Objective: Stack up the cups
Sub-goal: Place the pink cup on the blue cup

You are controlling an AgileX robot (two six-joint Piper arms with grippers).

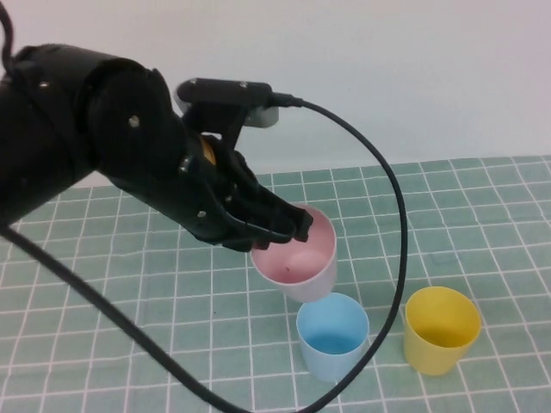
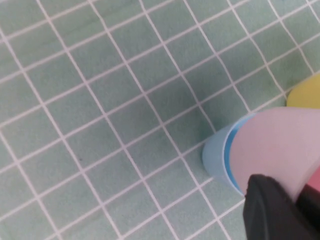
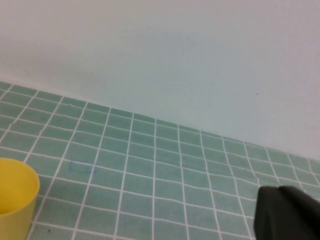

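The left gripper has its fingers closed on the rim of the pale pink tapered plastic cup, one finger inside the cup. The held cup is tilted and raised off the green gridded mat, directly above and behind the light blue tapered plastic cup. The yellow tapered plastic cup stands upright just beside the blue one, on the robot's right. The right gripper has its fingers fully closed and empty, near the yellow cup over the mat.
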